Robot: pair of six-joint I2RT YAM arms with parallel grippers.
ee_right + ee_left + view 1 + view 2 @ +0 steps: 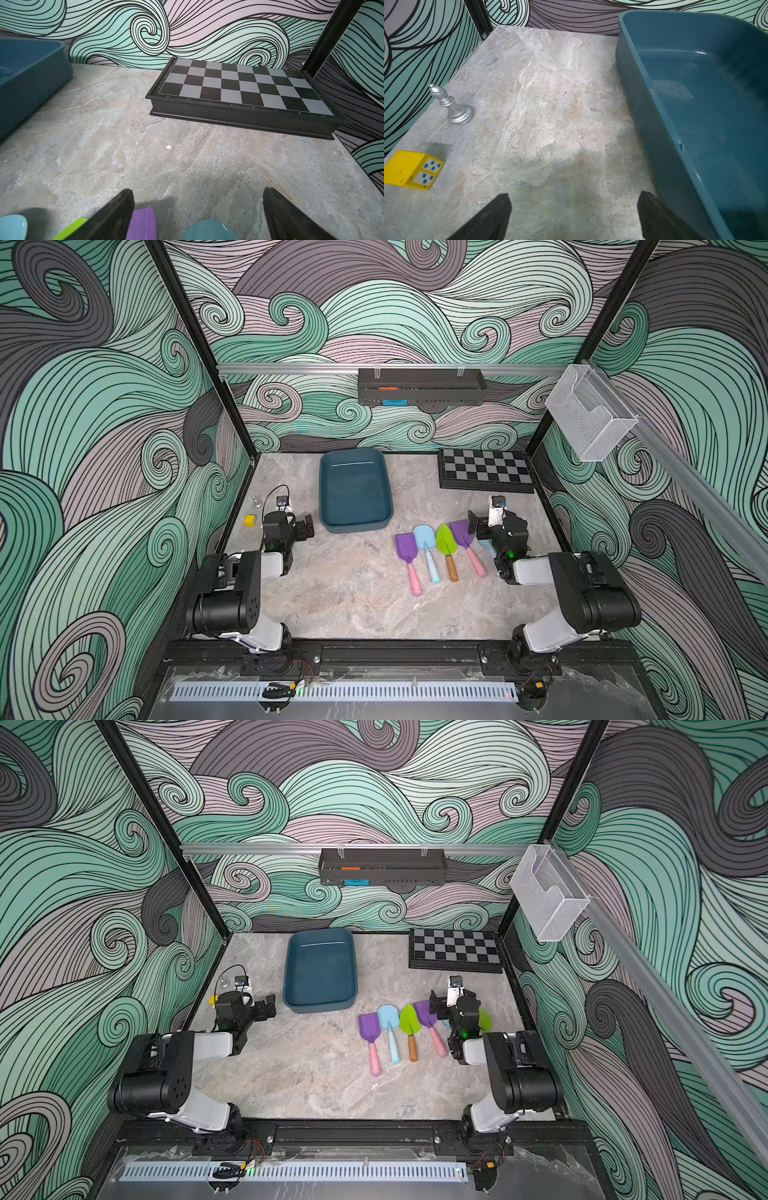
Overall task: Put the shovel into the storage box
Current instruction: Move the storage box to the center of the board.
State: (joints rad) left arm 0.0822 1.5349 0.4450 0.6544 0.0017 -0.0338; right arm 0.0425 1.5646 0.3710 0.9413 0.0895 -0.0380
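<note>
The right end effector [477,526] hangs released, jaws spread wide, just to the right of the blade of the pointed purple shovel [462,536]. This shovel lies flat on the surface [353,601] in a row with the green shovel [446,545], the light blue shovel [424,541] and the square purple shovel [405,549]. The storage box [355,489] sits toward the back wall, apart from that row. The left end effector [307,526], likewise spread and holding nothing, hovers just beside the box's near left corner.
</note>
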